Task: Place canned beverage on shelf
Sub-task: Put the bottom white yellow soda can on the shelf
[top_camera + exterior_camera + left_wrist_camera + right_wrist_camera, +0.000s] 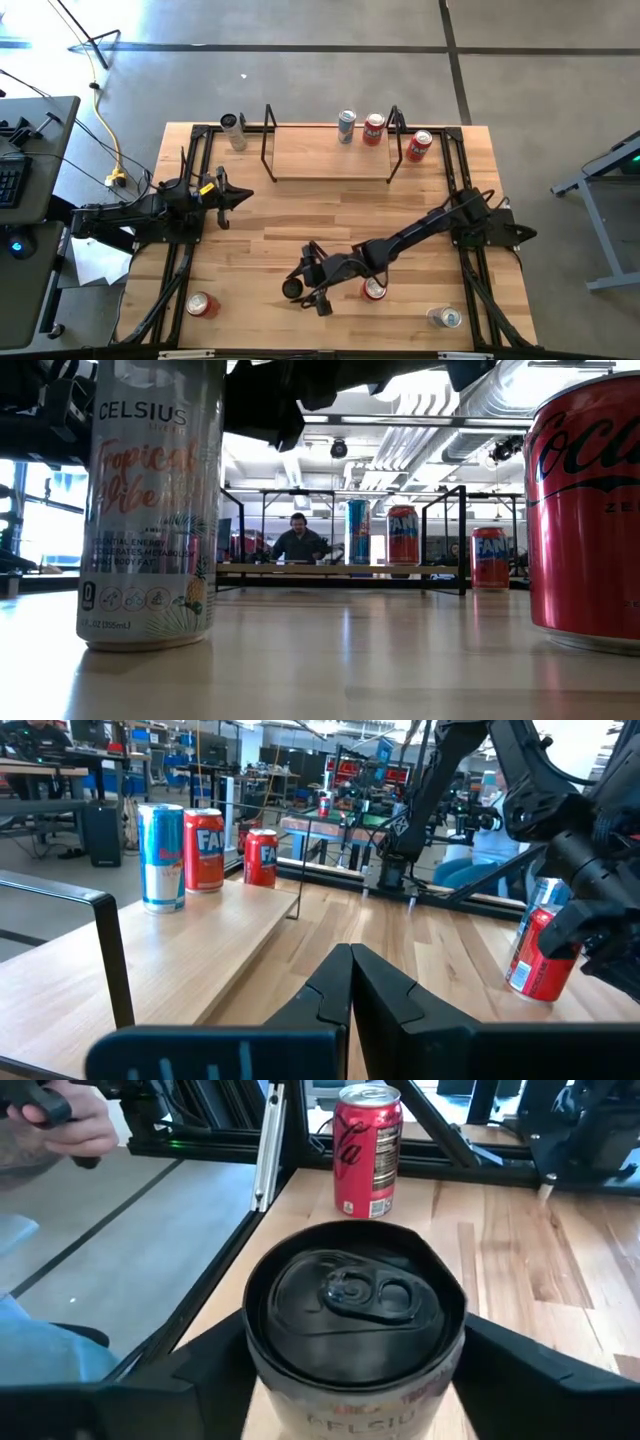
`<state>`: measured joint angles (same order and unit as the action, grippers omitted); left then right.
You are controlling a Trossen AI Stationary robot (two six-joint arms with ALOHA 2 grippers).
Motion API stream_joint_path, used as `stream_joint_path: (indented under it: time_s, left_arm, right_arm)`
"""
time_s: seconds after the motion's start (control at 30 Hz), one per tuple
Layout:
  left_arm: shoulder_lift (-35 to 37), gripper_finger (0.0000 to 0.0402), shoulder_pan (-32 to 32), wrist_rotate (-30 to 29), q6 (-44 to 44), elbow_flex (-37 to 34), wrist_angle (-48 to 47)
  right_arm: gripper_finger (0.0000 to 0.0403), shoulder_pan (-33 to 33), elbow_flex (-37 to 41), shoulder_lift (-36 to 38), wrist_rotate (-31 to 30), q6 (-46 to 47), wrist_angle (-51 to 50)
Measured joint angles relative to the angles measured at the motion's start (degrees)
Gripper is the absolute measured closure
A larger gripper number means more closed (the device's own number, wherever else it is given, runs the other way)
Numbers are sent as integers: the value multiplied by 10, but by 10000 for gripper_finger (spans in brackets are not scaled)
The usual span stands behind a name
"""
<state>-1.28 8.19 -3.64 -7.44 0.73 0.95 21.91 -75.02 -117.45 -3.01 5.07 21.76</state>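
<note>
Fingers of my right gripper (352, 1342) sit on either side of a black-topped Celsius can (352, 1315), pinching it by its sides near the front edge of the worktop (300, 215), a little left of centre. From above, that gripper (305, 285) lies at the end of the right arm, which reaches diagonally in from the right edge. Just beside the arm stands a red cola can (374, 289), upright, and I see the same kind of can beyond the gripped one in the right wrist view (367, 1150).

My left gripper (240, 196) waits by the left edge, its fingers pressed together into a point, aimed toward the shelf (325, 155).

That shelf stands along the back edge. On its board I see a blue can (346, 126) and a red Fanta can (373, 128) close together at the right end. Another red can (418, 146) stands just outside the shelf's right frame, and a silver can (234, 131) off its left end. Near the front corners are a red can (199, 305) on the left and a silver one (445, 318) on the right. A person's hand (60, 1120) shows past the worktop.
</note>
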Motion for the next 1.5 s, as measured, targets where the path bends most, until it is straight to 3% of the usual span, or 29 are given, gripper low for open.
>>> stream_joint_path:
  time_s: [0.1, 0.33, 0.5, 0.7, 0.87, 1.03, 1.17, 1.3, 1.5]
  left_arm:
    - [0, 401, 0, 0, 0, 0, 0]
    - [0, 401, 0, 1, -3, 0, 0]
    - [-1, 401, 0, 4, -14, 0, -1]
    - [-1, 401, 0, 6, -14, 0, -1]
    - [-1, 401, 0, 2, 6, 0, 1]
    - [-1, 401, 0, -4, 7, 0, 2]
    - [-1, 401, 0, -4, 17, 0, 2]
    - [-1, 401, 0, -5, 34, 0, 2]
    - [-1, 401, 0, -7, 45, 0, 2]
  right_arm:
    - [167, -3, 0, 0, 1, -11, 1]
    - [167, -21, 2, 26, 36, -40, -26]
    - [167, -55, 2, 99, 40, -81, -88]
    - [167, -164, 1, 213, 50, -164, -193]
    - [167, -311, 1, 261, 137, -222, -224]
    - [167, -450, 1, 239, 237, -234, -203]
    - [167, -520, -14, 201, 309, -236, -197]
    - [167, -548, -69, 149, 366, -235, -199]
    - [167, -553, -162, 62, 365, -270, -289]
